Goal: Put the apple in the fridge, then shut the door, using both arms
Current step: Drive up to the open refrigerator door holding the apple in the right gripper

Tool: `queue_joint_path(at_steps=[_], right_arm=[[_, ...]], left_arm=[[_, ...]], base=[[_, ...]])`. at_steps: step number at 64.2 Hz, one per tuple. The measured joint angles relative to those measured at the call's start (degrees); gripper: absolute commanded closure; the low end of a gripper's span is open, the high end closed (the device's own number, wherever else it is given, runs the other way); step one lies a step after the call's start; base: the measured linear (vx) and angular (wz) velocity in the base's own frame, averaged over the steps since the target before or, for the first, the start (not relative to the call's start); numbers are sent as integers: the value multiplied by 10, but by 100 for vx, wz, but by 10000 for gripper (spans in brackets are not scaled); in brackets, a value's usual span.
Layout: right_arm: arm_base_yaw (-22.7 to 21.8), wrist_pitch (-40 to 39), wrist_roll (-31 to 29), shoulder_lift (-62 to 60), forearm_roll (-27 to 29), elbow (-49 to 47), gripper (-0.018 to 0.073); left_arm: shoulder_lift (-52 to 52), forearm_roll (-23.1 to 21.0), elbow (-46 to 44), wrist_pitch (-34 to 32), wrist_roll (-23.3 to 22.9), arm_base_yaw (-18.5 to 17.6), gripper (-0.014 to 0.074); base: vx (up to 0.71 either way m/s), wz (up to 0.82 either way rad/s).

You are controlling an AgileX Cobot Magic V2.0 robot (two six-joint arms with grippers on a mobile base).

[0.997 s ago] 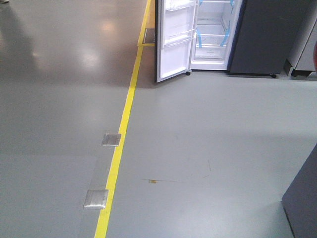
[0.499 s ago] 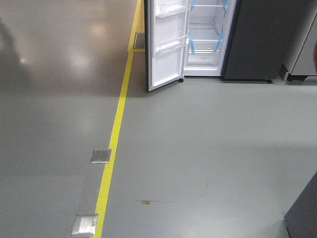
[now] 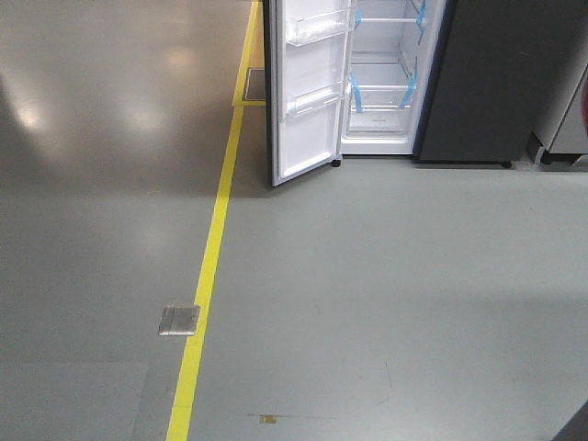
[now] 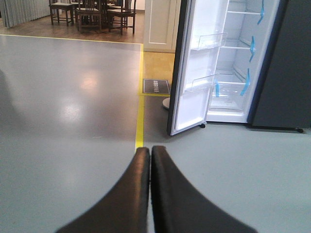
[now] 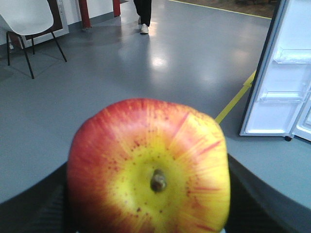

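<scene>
The red and yellow apple (image 5: 148,167) fills the lower middle of the right wrist view, stem dimple facing the camera, with my right gripper (image 5: 148,194) shut on it; black fingers (image 5: 252,194) show at both sides. The dark grey fridge (image 3: 487,83) stands at the top of the front view, its white interior (image 3: 386,83) with blue tape exposed. Its door (image 3: 308,92) is swung wide open to the left, clear bins on its white inner face. In the left wrist view the fridge (image 4: 238,58) and door (image 4: 197,68) lie ahead, and my left gripper (image 4: 150,151) is shut on nothing.
A yellow floor line (image 3: 209,266) runs toward the fridge's left side, with a metal floor plate (image 3: 179,320) beside it. A grey cabinet (image 3: 570,119) stands right of the fridge. Chairs and a table (image 4: 92,12) sit far back. A white chair (image 5: 29,24) and a person's legs (image 5: 143,14) appear far left.
The fridge and floor marks have slid down in the front view and grown, so the base has rolled closer to the fridge. One floor plate has left the frame.
</scene>
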Motion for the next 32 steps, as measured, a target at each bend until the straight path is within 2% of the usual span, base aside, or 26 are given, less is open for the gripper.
queue_joint_path(at_steps=[32], right_arm=[[0,0,0,0,0,0,564]], left_arm=[[0,0,0,0,0,0,603]], base=[[28,-1]])
